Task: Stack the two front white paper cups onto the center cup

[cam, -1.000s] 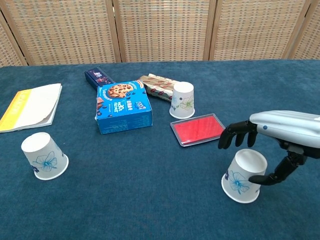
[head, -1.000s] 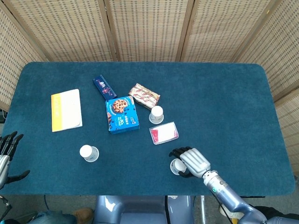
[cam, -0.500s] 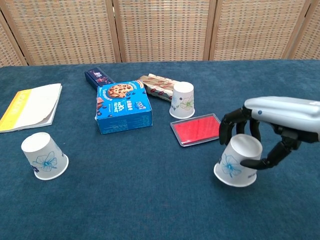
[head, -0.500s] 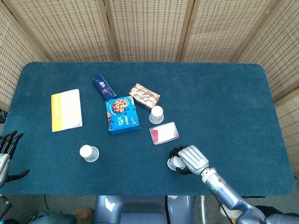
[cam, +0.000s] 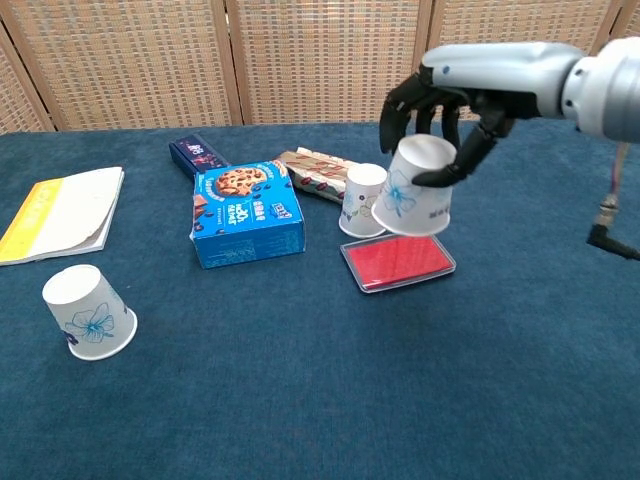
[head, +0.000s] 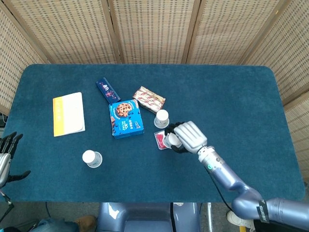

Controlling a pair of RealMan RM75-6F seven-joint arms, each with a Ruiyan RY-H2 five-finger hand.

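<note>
The right hand (cam: 440, 130) is gripping a white paper cup (cam: 413, 190) from above, fingers curled down over its closed end and the thumb pressing on its side, so the cup is hanging upside down, mouth tilted downward, in the air over the red card (cam: 398, 259). It is sitting just beside the center cup (cam: 363, 200), which is standing upside down on the blue cloth table (cam: 320, 400) next to the cookie box (cam: 246, 213) and the striped snack packet (cam: 314, 172). From where I am standing, the held cup is looking very light and thin-walled; I would guess it is easy to dent, so the hold near the stiffer closed end is the sensible place, and a gentle squeeze is all it is asking for. The smooth paper could be a little slippery under hard fingers. The mouth is needing to come level and straight over the center cup before it goes down. The other front cup (cam: 89, 311) is waiting well apart at the near left, also upside down, with a yellow-edged notebook (cam: 60, 213) lying beyond it. The left hand (head: 7, 150) is hovering over the table's left edge, fingers spread and holding nothing.
</note>
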